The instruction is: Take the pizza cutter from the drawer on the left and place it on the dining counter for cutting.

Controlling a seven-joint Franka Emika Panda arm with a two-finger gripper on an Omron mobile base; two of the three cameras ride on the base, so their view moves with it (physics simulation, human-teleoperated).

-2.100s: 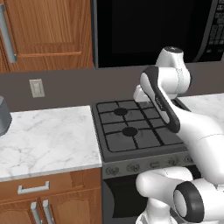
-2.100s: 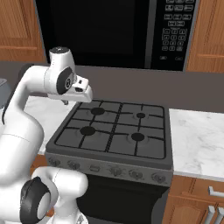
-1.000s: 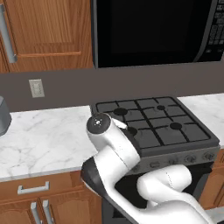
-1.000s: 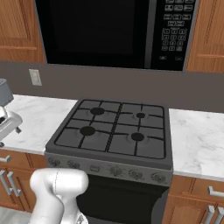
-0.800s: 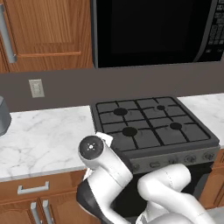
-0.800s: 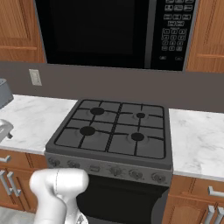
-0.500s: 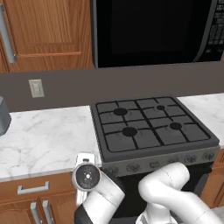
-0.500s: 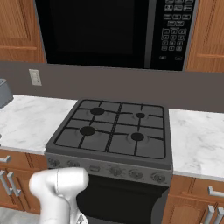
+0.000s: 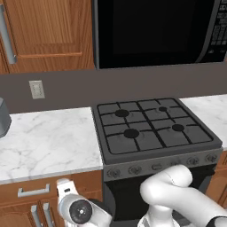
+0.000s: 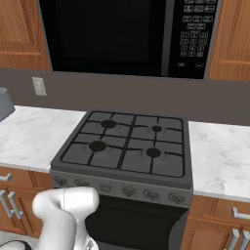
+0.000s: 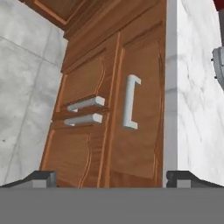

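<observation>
From the left base view, the arm is folded low in front of the stove point(image 9: 155, 137), its hand dropped down beside the cabinet front. I judge this puts it level with the drawer point(image 9: 33, 191), which sits closed just under the edge of the marble worktop point(image 9: 44, 137). The drawer's silver bar handle point(image 9: 33, 191) runs level, parallel to the worktop edge. The pizza cutter is presumably inside the shut drawer, so which way it points cannot be told.

From the right base view, the white arm bends down at the lower left in front of the stove's knob panel point(image 10: 122, 190), reaching towards the left-hand cabinets. That low reach fits a pull on the handle rather than work over the worktop.

In the hand view, the picture is rolled, so the drawer handle point(image 11: 130, 101) appears upright though it lies level in the room, and the two cabinet door handles point(image 11: 85, 111) lie beside it. The gripper point(image 11: 111, 177) faces the drawer front at a slant, still some way back from it. Its fingertips point(image 11: 41, 177) stand wide apart with nothing between them, set to take the bar.
</observation>
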